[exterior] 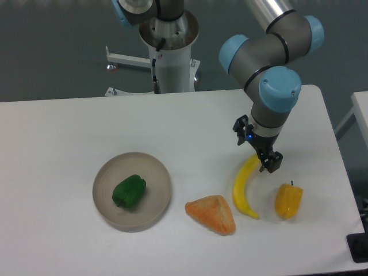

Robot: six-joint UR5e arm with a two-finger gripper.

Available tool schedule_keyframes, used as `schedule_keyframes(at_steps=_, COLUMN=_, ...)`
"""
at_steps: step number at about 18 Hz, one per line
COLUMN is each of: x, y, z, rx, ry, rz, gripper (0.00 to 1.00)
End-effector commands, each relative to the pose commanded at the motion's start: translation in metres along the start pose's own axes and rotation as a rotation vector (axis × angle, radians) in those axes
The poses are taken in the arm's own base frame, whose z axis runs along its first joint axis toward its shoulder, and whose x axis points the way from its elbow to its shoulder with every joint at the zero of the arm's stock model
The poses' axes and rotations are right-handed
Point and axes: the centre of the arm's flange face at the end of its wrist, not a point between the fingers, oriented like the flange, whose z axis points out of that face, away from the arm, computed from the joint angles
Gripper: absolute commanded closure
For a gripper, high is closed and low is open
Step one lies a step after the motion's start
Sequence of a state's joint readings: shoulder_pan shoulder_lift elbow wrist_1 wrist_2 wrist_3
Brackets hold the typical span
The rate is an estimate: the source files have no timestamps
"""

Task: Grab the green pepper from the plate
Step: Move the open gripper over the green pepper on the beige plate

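The green pepper point(129, 191) sits in the middle of the plate point(158, 198), and the plate is on the table point(69, 132) near the front edge, toward the left side. The pepper is not picked up yet. Its longer side runs on a slant, from the front left up to the back right.

The gripper point(268, 163) hangs over the right part of the table, just above the top end of the banana point(244, 187). It is well apart from the pepper. To reach it, the gripper must go a long way to the left and a little toward the front edge, then come down.

From this view I can tell that the two fingers are apart. They hold nothing that I can see.

An orange wedge-shaped piece point(211, 214) and a yellow-orange pepper point(288, 199) lie near the banana.

There are no words or labels to read on anything here
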State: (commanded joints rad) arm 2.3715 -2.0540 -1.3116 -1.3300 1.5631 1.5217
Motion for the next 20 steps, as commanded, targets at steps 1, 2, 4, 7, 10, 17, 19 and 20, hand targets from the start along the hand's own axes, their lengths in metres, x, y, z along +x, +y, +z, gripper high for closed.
schedule_keyframes(at_steps=1, x=0.001, y=-0.003, z=0.003, rx=0.000, ry=0.005, rz=-0.005, gripper=0.00)
schedule_keyframes(at_steps=2, x=0.000, y=-0.005, z=0.003, rx=0.004, ry=0.005, rz=-0.008, gripper=0.00)
schedule_keyframes(at_steps=4, x=0.000, y=-0.008, z=0.005, rx=0.013, ry=0.010, rz=-0.008, gripper=0.00)
schedule_keyframes(at_steps=7, x=0.008, y=-0.019, z=0.019, rx=0.034, ry=0.027, rz=-0.074, gripper=0.00)
schedule_keyframes(at_steps=10, x=0.029, y=-0.066, z=0.023, rx=0.055, ry=0.036, rz=-0.145, gripper=0.00)
schedule_keyframes(at_steps=17, x=0.090, y=-0.190, z=0.046, rx=0.066, ry=0.096, rz=-0.305, gripper=0.00)
schedule_keyframes(at_steps=19, x=0.098, y=-0.207, z=0.051, rx=0.081, ry=0.119, rz=-0.341, gripper=0.00)
schedule_keyframes(at_steps=20, x=0.102, y=-0.214, z=0.051, rx=0.103, ry=0.137, rz=-0.365, gripper=0.00)
